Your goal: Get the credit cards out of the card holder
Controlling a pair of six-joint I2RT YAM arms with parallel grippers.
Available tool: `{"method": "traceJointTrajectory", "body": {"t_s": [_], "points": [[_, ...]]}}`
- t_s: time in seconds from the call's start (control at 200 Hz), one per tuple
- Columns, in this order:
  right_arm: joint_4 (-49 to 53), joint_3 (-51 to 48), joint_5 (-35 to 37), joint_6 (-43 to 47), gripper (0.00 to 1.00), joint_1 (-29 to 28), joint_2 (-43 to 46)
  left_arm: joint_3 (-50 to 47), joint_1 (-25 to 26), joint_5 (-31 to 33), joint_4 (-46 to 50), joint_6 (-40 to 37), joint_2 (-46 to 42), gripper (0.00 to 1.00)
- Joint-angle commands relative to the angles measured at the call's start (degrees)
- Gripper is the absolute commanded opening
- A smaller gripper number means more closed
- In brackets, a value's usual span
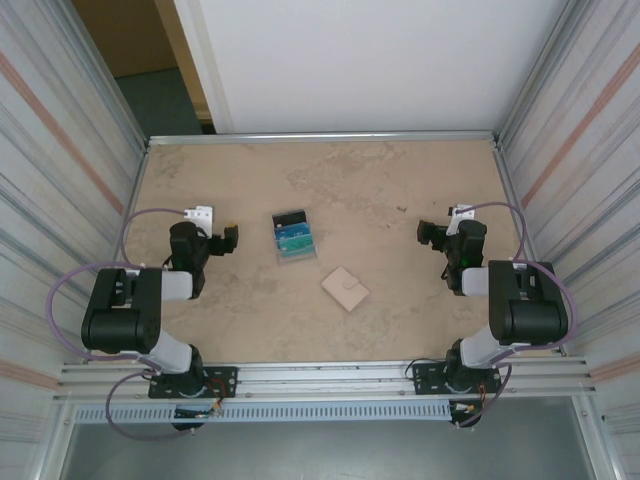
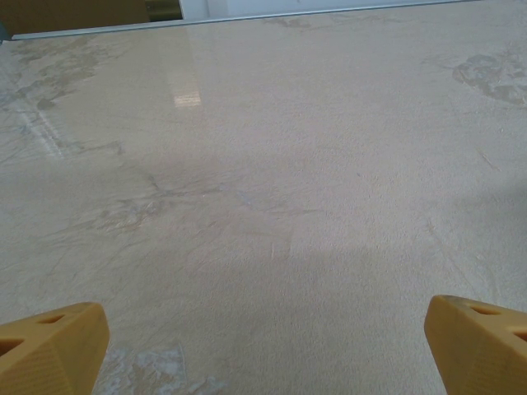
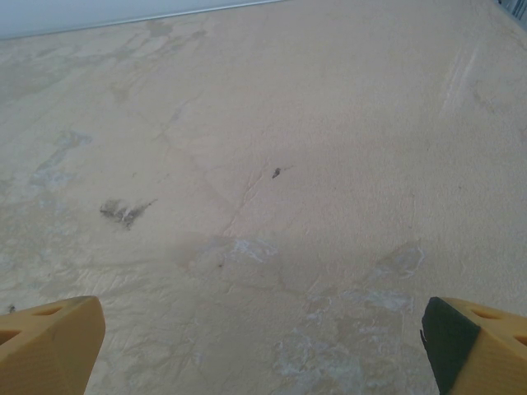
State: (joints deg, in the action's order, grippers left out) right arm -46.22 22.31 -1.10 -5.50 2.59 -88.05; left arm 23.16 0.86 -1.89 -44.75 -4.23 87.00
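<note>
The credit cards (image 1: pixel 293 236) stand in tiers of blue, teal and black in a clear plastic card holder near the middle of the table. A flat square beige wallet lies folded shut just right of and nearer than the card holder, apart from it. My left gripper (image 1: pixel 228 240) hangs open to the left of the cards, with nothing between its fingers. My right gripper (image 1: pixel 430 234) hangs open to the right of the card holder. In the wrist views, the left gripper (image 2: pixel 263 350) and the right gripper (image 3: pixel 263 350) have yellow fingertips (image 2: pixel 49 346) (image 3: pixel 45 341) set wide over bare tabletop.
The tan mottled table (image 1: pixel 400 180) is boxed in by ribbed metal walls left and right and a white panel (image 1: pixel 360 60) at the back. A metal rail (image 1: pixel 330 375) runs along the near edge by the arm bases.
</note>
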Motion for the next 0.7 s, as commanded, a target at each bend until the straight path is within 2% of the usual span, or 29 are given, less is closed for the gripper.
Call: {"method": "traceJointTrajectory", "body": {"t_s": [0.0,0.421,0.697], "points": [[0.2,1.1,0.9,0.4,0.99,0.0,-0.3,0.5,0.2,0.6,-0.4,0.2,-0.3,0.99],[2.4,1.9,-1.0,-0.2,0.99,1.1,0.4,0.5,0.2,1.8,-0.2,0.7,-0.7,0.99],[5.5,3.3,-0.3,-0.8,0.99,1.4,1.3,1.1,0.3,4.6,6.5,1.7,-8.2,0.99]]}}
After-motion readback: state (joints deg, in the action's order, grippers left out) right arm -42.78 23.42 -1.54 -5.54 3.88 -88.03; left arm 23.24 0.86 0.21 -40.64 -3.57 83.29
